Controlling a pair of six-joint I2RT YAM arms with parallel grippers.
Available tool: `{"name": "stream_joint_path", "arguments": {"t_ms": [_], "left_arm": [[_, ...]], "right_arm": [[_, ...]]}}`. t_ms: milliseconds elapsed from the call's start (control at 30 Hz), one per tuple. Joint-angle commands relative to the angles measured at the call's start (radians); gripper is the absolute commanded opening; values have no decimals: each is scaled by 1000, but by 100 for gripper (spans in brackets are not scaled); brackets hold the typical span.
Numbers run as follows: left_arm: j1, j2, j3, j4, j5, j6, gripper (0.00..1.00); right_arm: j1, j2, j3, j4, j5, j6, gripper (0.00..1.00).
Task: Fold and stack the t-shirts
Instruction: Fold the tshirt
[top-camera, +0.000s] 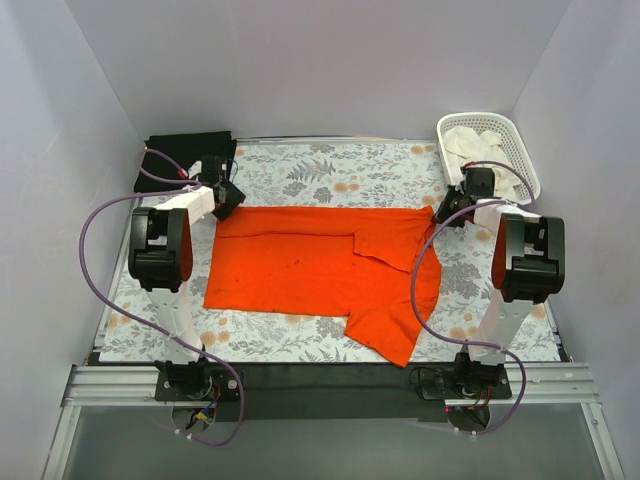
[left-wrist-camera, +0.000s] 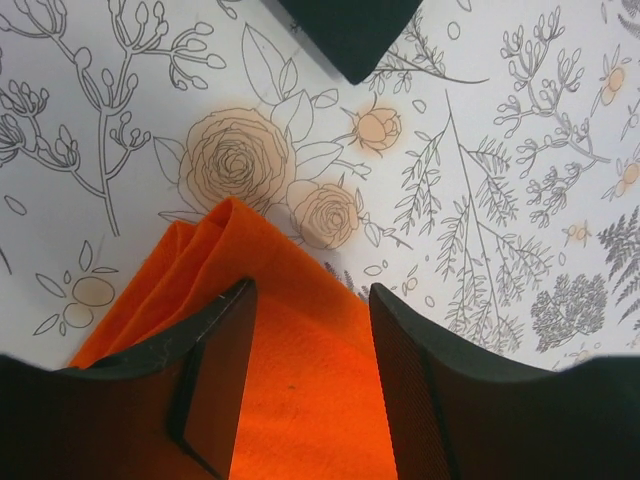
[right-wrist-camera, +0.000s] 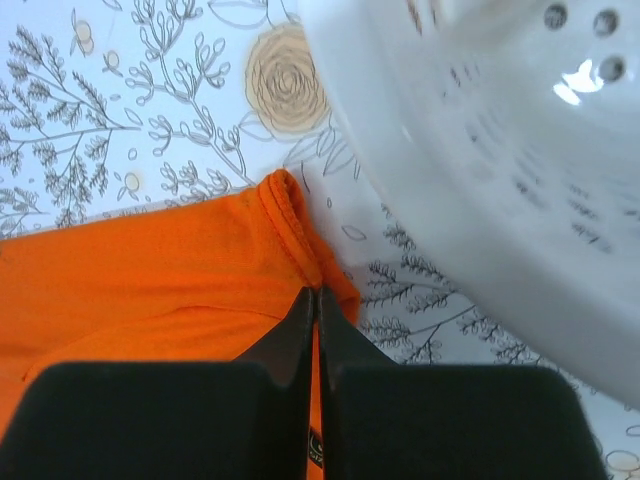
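Observation:
The orange t-shirt (top-camera: 300, 265) lies spread flat on the floral tablecloth (top-camera: 300, 175), with one sleeve folded in and its near right part hanging toward the front. The black t-shirt (top-camera: 185, 160) lies folded at the back left. My left gripper (top-camera: 228, 198) is at the orange shirt's far left corner, and my right gripper (top-camera: 450, 210) is at its far right corner. In the left wrist view the gripper (left-wrist-camera: 310, 320) is open, its jaws either side of the orange corner (left-wrist-camera: 230, 250). In the right wrist view the gripper (right-wrist-camera: 317, 295) is shut on the orange hem (right-wrist-camera: 290, 220).
A white lattice basket (top-camera: 515, 135) holding pale cloth stands at the back right, close beside my right gripper; its wall (right-wrist-camera: 480, 150) fills the upper right of the right wrist view. The black shirt's corner (left-wrist-camera: 350, 30) shows just beyond my left gripper. White walls enclose the table.

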Motion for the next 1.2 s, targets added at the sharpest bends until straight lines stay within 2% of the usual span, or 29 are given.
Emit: {"name": "stream_joint_path", "arguments": {"t_ms": [0,67,167,300,433,533,633,800,933,1067,1167], "left_arm": [[18,42,27,-49,-44,-25,48],[18,39,39,-41,-44,-20,50],[18,13,53,-26,-36,15,58],[18,-84,32,-27,-51,58,64],[18,-261,-25,-53,-91,113,70],[15,-369,-103,-108,-113,122,71],[13,-514,-212,-191,-126,118,72],[12,-741,-404,-375,-134,66,72],[12,-875,-529,-473,-137,6,70],[12,-932,-631,-547,-157,-98,67],[12,-923,-691,-535,-102,-129,65]], "right_arm": [[-3,26,79,37,110,-65,1],[-3,37,102,33,115,-79,1],[2,40,136,11,126,-108,1],[22,-22,145,-42,130,-136,8],[48,-133,117,-111,143,-142,31],[71,-226,88,-198,166,-131,43],[117,-321,41,-295,213,-116,49],[161,-459,-56,-439,236,-70,52],[174,-567,-201,-511,216,-38,53],[184,-657,-300,-539,193,-24,52],[187,-688,-356,-560,161,-42,52]]}}
